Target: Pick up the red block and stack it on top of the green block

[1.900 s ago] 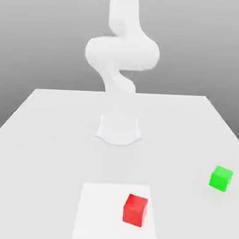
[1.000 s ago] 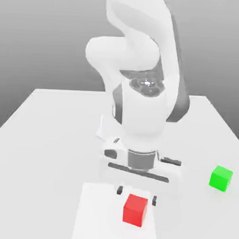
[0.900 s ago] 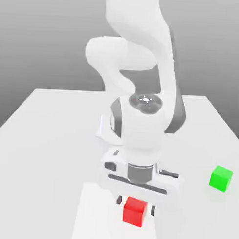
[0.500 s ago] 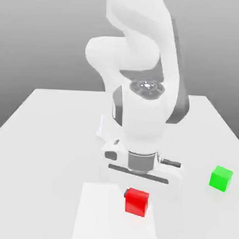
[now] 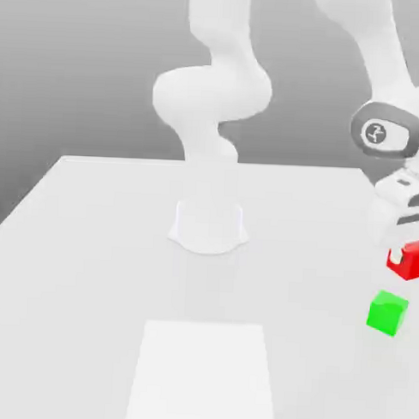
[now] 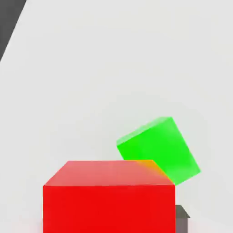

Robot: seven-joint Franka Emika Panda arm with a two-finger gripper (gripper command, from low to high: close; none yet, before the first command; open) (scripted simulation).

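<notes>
The red block (image 5: 409, 261) is up in the air, and the robot's hand (image 5: 397, 255) is pinching it. In the exterior view, it is over on the exterior view's right, near the edge of the picture. The big white arm (image 5: 370, 40) reaches across to get it there. The green block (image 5: 387, 313) sits on the worktop (image 5: 89, 285). In this view the red block shows a bit above the green one, with a little gap between them, so they are not touching. There is a white square (image 5: 202, 376) on the worktop too, well apart from the green block.

In the hand view, the red block is very close and hides one corner of the green block. The green block is turned, so its sides do not line up with the red block's sides. A small dark fingertip peeks out beside the red block.

I think the picking up part is done, and now it is time to carry and stack. Next, the hand should bring the red block right over the middle of the green one and maybe turn it to match. Then it should go down slowly until they touch, and only then let go. If it is off to one side, the red block could tip off.
</notes>
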